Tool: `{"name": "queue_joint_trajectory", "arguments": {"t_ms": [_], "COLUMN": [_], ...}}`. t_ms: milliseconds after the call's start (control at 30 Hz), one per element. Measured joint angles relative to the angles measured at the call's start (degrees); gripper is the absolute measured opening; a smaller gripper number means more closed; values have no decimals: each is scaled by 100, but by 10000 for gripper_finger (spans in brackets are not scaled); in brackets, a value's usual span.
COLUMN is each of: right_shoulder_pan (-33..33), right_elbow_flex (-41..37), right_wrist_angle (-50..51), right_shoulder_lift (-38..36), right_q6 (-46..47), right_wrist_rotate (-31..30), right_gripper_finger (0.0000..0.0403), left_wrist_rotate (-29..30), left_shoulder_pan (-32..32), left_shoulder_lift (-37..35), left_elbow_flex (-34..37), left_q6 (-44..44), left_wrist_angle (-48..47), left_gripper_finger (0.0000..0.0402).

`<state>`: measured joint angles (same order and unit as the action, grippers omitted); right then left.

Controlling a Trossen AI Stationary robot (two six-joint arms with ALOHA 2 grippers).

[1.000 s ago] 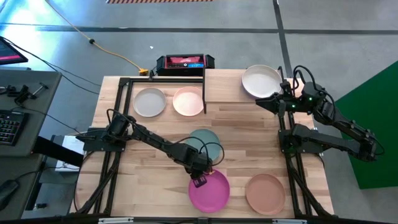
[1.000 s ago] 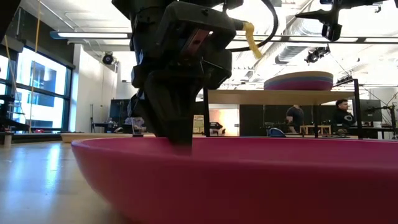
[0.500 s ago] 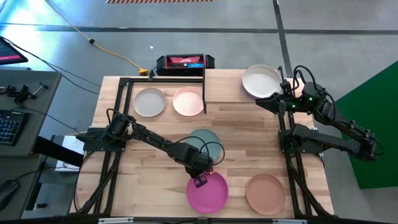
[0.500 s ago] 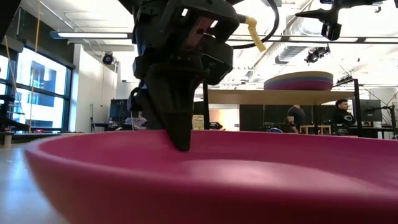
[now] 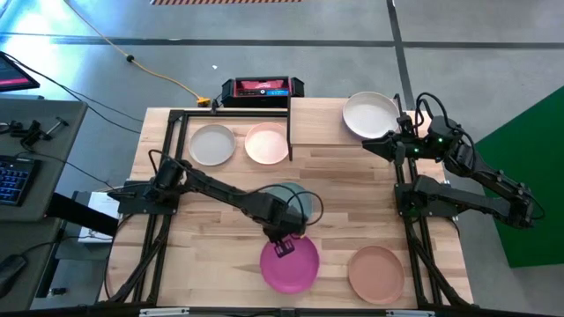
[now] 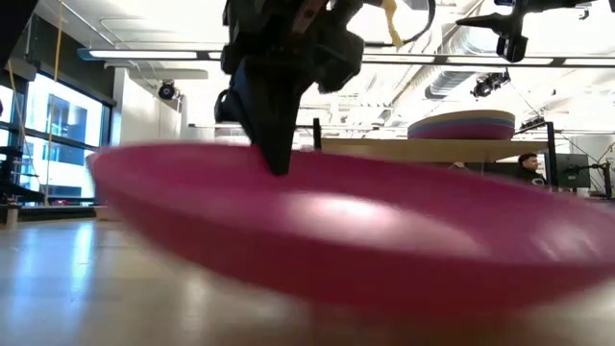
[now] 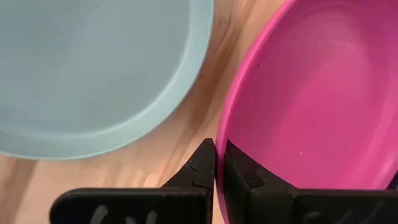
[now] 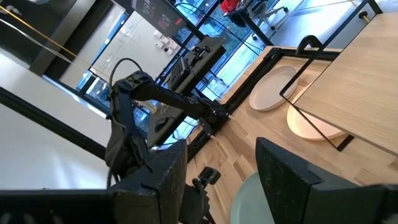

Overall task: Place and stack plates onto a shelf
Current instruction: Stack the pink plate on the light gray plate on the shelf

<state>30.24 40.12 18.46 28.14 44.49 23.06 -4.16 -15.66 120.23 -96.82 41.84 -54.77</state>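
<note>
Left wrist view: the left gripper (image 7: 218, 163) is seen with its two fingers (image 7: 200, 167) pinched tight on the near rim of the magenta plate (image 7: 317, 93), one finger outside the rim and one inside the bowl. Just beyond the outer finger, a strip of bare tabletop (image 7: 205, 118) is seen, and past that the teal plate (image 7: 93, 68) is lying flat. In the low view the magenta plate (image 6: 384, 235) is tilted, its gripped edge raised off the wood and its far side lower. In the high view the gripped plate (image 5: 289, 264) is found near the front of the table, with the teal plate (image 5: 291, 195) partly hidden under the arm and a tan-brown plate (image 5: 376, 273) well off to the side. The shelf (image 5: 330, 132) is placed at the back, a cream plate (image 5: 370, 114) resting on it. The right gripper (image 5: 377, 144) is held beside the shelf, its fingers (image 8: 286, 171) spread apart and holding nothing.
</note>
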Motion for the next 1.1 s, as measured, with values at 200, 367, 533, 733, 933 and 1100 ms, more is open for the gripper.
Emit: {"name": "queue_joint_trajectory", "arguments": {"t_ms": [200,367,533,733,933,1100], "right_shoulder_pan": [0,0,0,-1,0,-2], "right_elbow_flex": [0,0,0,-1,-2,-2], "right_wrist_angle": [-23,-70,-103,-134,-405,-601], "right_shoulder_lift": [-5,-13,-9,47,262,566], "right_q6": [-99,-210,-210,-210,-354,-431], "right_wrist_rotate": [34,38,55,78,75,71], "right_gripper_finger": [171,171,171,171,171,171], "left_wrist_rotate": [-14,3,213,665,919,1078], "left_shoulder_pan": [164,347,574,901,1266,1606], "left_shoulder_lift": [-194,-451,-779,-1252,-1741,-2124], "left_elbow_flex": [-336,-430,-433,-432,-437,-432], "left_q6": [-165,-344,-567,-799,-1103,-1411], "left_wrist_angle": [-358,-696,-1180,-1812,-2112,-2278], "left_gripper_finger": [1,1,0,0,0,0]}}
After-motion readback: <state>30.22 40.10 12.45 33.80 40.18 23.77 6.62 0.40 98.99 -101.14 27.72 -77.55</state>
